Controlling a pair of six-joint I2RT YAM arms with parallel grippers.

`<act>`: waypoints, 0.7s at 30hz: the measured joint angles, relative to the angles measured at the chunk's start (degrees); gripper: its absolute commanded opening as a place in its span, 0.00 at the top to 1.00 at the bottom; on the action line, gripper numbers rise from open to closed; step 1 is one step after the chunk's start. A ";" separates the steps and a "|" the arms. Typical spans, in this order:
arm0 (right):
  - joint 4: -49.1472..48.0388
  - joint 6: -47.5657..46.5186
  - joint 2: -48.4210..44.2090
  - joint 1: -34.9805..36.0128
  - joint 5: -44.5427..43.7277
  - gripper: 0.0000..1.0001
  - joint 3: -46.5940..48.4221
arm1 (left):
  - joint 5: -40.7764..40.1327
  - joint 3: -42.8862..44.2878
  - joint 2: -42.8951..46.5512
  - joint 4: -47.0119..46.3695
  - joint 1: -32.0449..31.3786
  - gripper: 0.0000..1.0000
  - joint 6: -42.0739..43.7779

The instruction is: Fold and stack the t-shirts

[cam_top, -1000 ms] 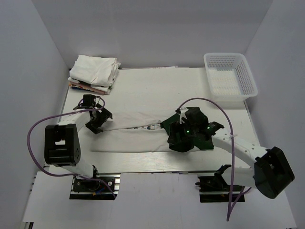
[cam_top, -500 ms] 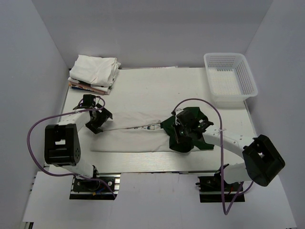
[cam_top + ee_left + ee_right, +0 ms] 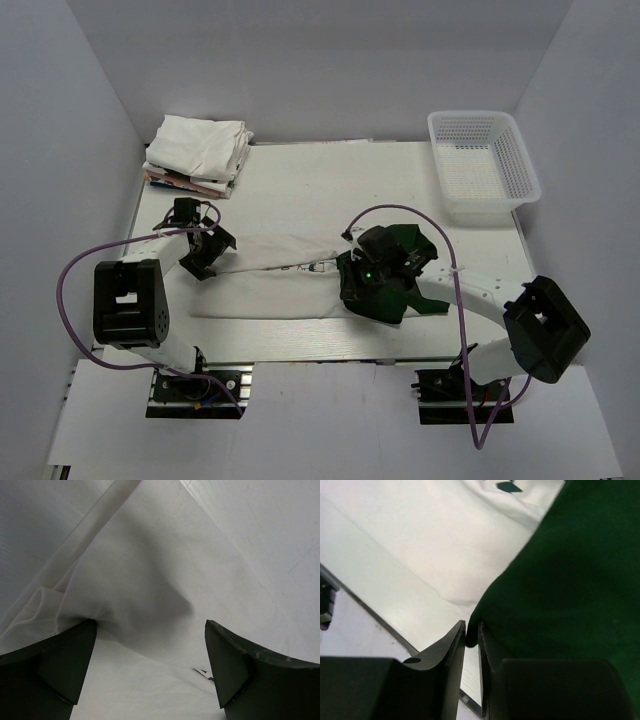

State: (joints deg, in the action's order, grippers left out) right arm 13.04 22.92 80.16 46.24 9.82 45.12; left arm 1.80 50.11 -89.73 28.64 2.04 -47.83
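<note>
The t-shirt (image 3: 270,285) spread on the white worktop (image 3: 330,185) is showing a white body, a dark green sleeve and a speck of dark print. The folded t-shirts (image 3: 200,145) are looking whitish, with a colourful printed edge peeking out beneath. The basket (image 3: 523,165) is showing white mesh. The left fingers (image 3: 50,675) and right fingers (image 3: 440,675) are looking black, and purple cables (image 3: 60,288) are trailing.

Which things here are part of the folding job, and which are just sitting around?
Job: spread t-shirt, pinched at its dark green part by the right gripper; folded stack of shirts.
Lying about: white mesh basket.
</note>
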 measured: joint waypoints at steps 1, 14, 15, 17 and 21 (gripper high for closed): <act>-0.35 0.59 0.04 0.07 0.87 0.70 0.00 | 0.00 0.00 0.00 0.00 0.00 0.00 0.00; -5.92 6.34 -5.42 -2.47 -0.90 0.10 -1.42 | -0.48 -0.79 0.70 -0.31 0.09 0.00 -0.42; -5.64 7.21 -6.84 -3.48 -2.80 0.10 -2.38 | -0.68 -1.01 0.94 -0.44 0.09 0.00 -0.63; -4.59 8.59 -9.49 -5.64 -6.16 0.10 -4.44 | -1.40 -1.44 1.44 -0.39 0.09 0.00 -0.98; -1.97 9.57 -10.75 -9.73 -10.91 0.10 -6.69 | -3.17 -3.15 3.26 -0.44 0.00 0.00 -1.75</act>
State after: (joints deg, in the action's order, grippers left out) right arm 11.07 32.49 69.41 36.51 -1.08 38.44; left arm -1.37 46.96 -86.48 28.21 2.04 -49.58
